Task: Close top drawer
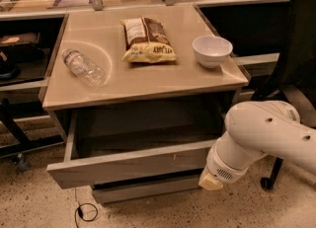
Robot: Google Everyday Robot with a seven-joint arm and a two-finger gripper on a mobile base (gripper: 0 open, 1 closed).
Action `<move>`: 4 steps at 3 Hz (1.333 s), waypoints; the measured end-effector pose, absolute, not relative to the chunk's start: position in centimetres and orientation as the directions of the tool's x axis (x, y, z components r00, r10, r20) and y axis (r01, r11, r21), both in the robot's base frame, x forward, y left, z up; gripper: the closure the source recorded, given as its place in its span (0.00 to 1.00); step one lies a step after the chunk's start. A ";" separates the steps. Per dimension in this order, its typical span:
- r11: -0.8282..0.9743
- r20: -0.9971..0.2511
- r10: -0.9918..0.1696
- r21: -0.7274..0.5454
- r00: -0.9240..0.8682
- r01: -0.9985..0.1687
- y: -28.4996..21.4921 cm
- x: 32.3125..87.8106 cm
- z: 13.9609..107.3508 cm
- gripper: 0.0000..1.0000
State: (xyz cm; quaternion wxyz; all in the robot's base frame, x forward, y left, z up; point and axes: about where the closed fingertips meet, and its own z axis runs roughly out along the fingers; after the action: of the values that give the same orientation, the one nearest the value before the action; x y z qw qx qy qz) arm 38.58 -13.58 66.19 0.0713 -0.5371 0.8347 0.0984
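The top drawer (pixel 129 167) is a wide grey box drawer under the beige table top, pulled out toward me and empty inside. Its tall flat front panel has small pale marks near the middle right. My gripper (pixel 210 181) is at the end of the white arm (pixel 269 135), low at the right. Its pale tip is against or just in front of the right end of the drawer's front panel; I cannot tell whether it touches. A shorter grey drawer front (pixel 143 189) shows below the open drawer.
On the table top (pixel 148 81) lie a plastic water bottle (pixel 83 67), a snack bag (pixel 147 40) and a white bowl (pixel 212 50). A black chair (pixel 296 49) stands at the right, behind the arm. A cable (pixel 84 211) lies on the speckled floor. Shelves run along the back.
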 end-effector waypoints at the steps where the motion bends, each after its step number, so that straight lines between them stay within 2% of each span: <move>1: 0.402 -0.204 -0.893 0.043 -0.402 -0.915 -12.7 40.4 66.7 1.00; 4: 0.353 -0.144 -0.927 -0.029 -0.345 -0.935 -10.5 45.9 67.2 1.00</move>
State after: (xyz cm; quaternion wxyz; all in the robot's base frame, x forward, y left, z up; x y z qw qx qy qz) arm 45.86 -10.53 67.16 0.0679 -0.5682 0.8196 0.0291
